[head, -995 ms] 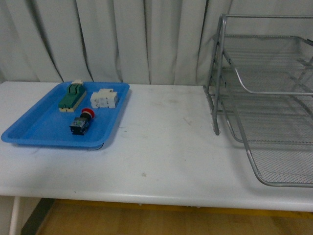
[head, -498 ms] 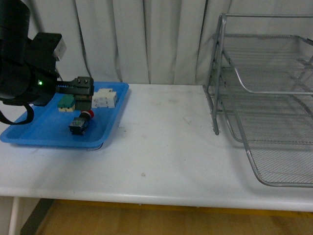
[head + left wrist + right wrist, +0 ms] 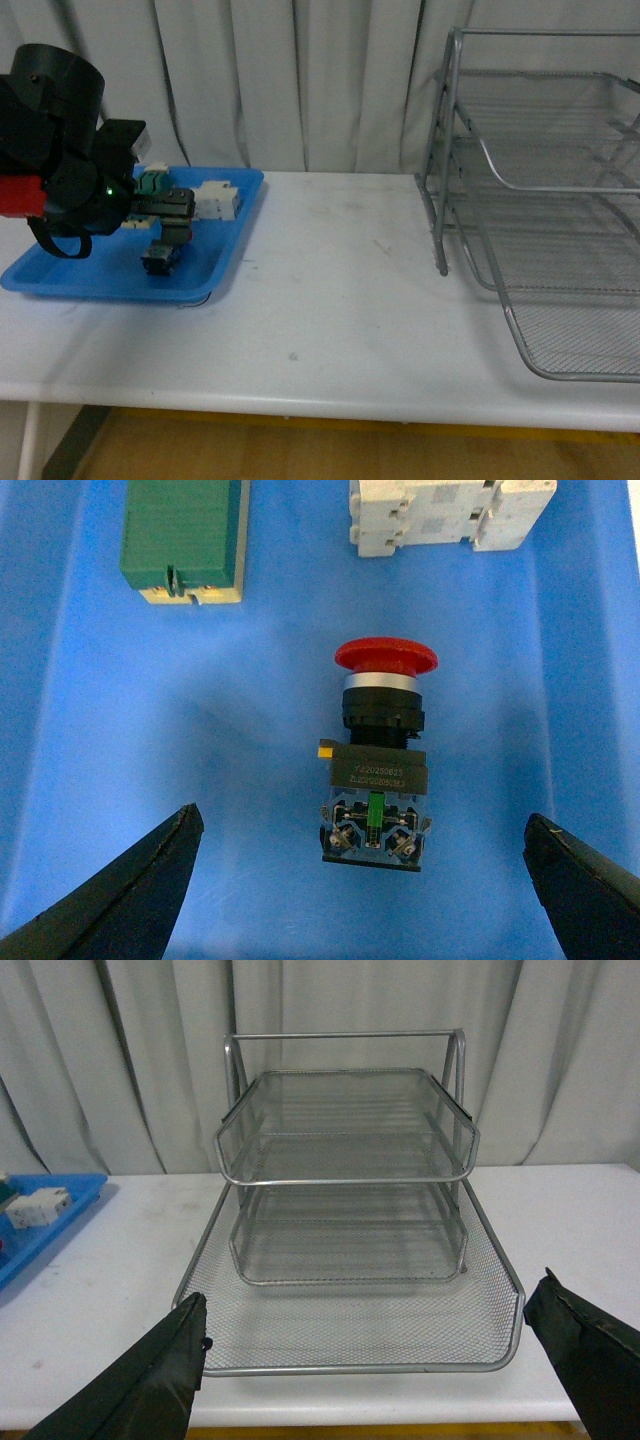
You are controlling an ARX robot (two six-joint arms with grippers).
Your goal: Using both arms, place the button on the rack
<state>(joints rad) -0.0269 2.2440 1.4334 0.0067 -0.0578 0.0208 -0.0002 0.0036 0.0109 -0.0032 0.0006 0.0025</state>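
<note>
On the white counter (image 3: 340,300) the rack (image 3: 560,189) stands far on the right side and the blue tray (image 3: 70,270) on the left. The button (image 3: 380,750) lies on its side in this tray, directly under the left claw (image 3: 360,820), which is released with one finger at each side. Its long axis runs square to the line joining the fingers, with the red cap towards the green switch block (image 3: 185,540) and the white block (image 3: 450,515), both near but apart. The right claw (image 3: 365,1300), also released, faces the rack.

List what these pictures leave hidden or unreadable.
Front view: the left gripper covers the red cap of the black-and-blue push button.
Front view: the silver wire mesh rack is cut off at the right edge.
Left wrist view: the button's label print is too small to read.
</note>
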